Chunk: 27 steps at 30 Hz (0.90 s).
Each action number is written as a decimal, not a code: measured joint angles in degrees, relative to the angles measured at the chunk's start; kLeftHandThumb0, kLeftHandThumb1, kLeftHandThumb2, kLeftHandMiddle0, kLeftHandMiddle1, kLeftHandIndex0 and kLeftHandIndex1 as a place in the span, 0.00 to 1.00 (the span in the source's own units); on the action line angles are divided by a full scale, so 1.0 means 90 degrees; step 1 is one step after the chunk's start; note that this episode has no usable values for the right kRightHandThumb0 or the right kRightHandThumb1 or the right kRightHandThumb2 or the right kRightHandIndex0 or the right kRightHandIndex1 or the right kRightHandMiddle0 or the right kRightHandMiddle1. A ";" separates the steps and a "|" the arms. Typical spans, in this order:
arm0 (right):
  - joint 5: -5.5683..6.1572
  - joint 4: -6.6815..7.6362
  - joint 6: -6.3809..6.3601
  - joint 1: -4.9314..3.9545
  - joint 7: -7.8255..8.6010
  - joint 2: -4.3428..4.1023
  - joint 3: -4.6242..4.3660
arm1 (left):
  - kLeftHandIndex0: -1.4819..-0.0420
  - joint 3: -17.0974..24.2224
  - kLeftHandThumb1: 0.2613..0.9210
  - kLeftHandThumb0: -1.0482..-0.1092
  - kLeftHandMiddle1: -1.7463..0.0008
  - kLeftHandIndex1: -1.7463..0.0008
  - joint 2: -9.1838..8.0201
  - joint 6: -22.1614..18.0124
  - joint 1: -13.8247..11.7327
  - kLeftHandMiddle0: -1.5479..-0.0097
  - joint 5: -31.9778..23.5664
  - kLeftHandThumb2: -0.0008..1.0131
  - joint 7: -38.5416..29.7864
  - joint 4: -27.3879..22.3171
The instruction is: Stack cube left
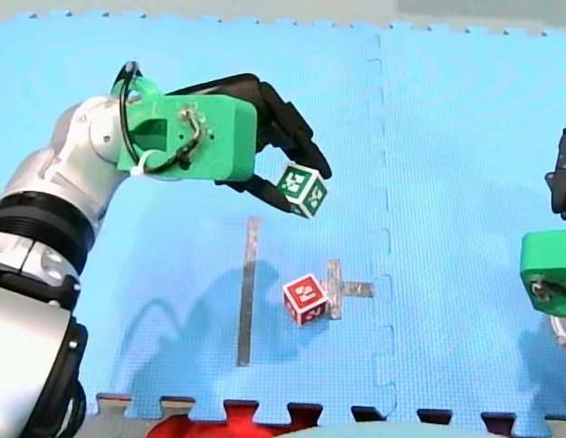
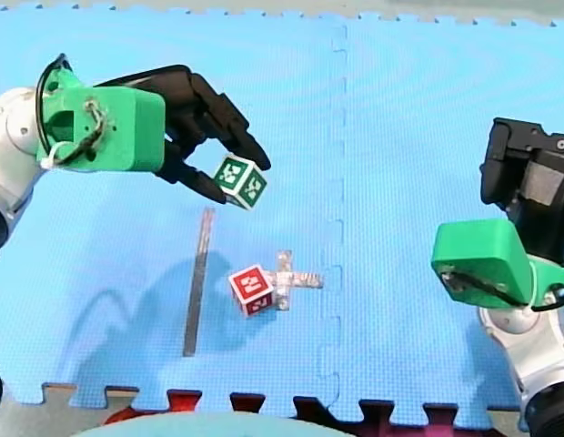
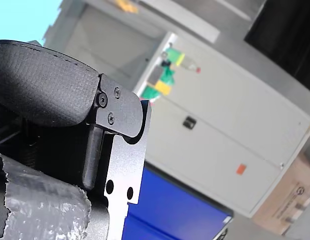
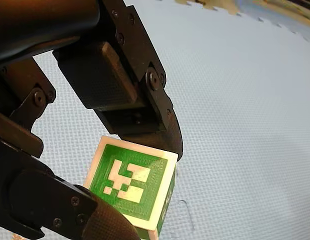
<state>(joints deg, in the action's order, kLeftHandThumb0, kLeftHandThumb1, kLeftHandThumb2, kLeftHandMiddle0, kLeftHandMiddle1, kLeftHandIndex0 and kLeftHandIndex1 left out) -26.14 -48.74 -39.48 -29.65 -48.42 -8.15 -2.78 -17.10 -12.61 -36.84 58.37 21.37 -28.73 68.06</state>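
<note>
The left robot hand (image 1: 265, 128) is reaching out over a blue foam mat (image 1: 447, 137) and is pinching a green cube (image 1: 302, 191) between its black fingertips. It is holding the cube raised off the mat, beyond the red cube (image 1: 306, 300) on the side away from the robot, and the two are well apart. The green cube is hanging tilted on one corner. Its faces are white-edged, each with a green square carrying a blocky white pixel pattern like a machine marker. In the second wrist view, hard black finger links studded with small screws are closing on the cube from two sides.

The red cube is lying on the mat, also white-edged, and its red faces are showing white marks I cannot read. A small cross of silver tape (image 1: 342, 290) is lying just beside it, toward the right arm's side. A long strip of the same tape (image 1: 247, 292) is lying near it on the opposite side. The mat is finely dimpled, with jigsaw-toothed edges and a toothed seam just past the cross.

The right robot hand (image 2: 528, 182) is hanging well to the side of the red cube, past that seam. I cannot tell whether it is released or clenched. Both wrists are wearing chunky green plastic mounts (image 2: 482, 259).

The first wrist view is showing a pebbled black finger pad (image 3: 45, 82), with a grey metal cabinet (image 3: 230, 145) and a cardboard box (image 3: 290, 200) behind it.
</note>
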 measured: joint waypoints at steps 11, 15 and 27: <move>0.0006 0.0102 0.0012 0.0005 0.0032 0.0000 0.0007 | 0.10 -0.0120 0.79 0.60 0.00 0.99 0.0014 -0.0163 -0.0284 0.36 0.0050 0.00 0.0110 -0.0097; 0.0003 0.0144 0.0025 0.0009 0.0032 0.0000 0.0007 | 0.10 -0.0133 0.79 0.60 0.00 1.00 0.0011 -0.0217 -0.0366 0.35 0.0049 0.00 0.0116 -0.0131; -0.0004 0.0176 0.0029 0.0015 0.0022 0.0008 0.0001 | 0.10 -0.0344 0.80 0.60 0.00 1.00 0.0045 -0.0152 -0.0627 0.34 0.0193 0.00 0.0178 -0.0345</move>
<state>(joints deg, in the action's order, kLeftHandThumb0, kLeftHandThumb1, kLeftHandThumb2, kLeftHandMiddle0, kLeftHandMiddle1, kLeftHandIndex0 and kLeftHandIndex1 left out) -26.18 -47.16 -39.21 -29.51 -48.23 -8.07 -2.77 -20.20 -12.21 -38.20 52.72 23.10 -27.13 64.95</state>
